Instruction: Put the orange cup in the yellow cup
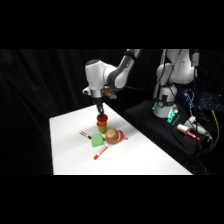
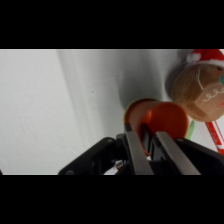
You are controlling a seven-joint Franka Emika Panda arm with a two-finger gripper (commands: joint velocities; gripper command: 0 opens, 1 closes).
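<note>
In the side view the orange cup (image 1: pixel 102 119) sits in the top of the yellow cup (image 1: pixel 102 128), near the middle of the white table (image 1: pixel 70 150). My gripper (image 1: pixel 101 113) comes straight down onto it. In the wrist view the orange cup (image 2: pixel 162 117) lies just beyond my gripper (image 2: pixel 145 134). The two fingers (image 2: pixel 136 150) stand close together with the cup's near rim between them, shut on it. The yellow cup is partly hidden under the orange one in the wrist view.
A round reddish-brown ball-like object (image 1: pixel 113 135) lies right beside the cups, also seen as a ball (image 2: pixel 200 92) in the wrist view. A green block (image 1: pixel 97 141) and a red marker (image 1: pixel 100 152) lie in front. Cables and gear (image 1: pixel 192 131) sit off the table's right.
</note>
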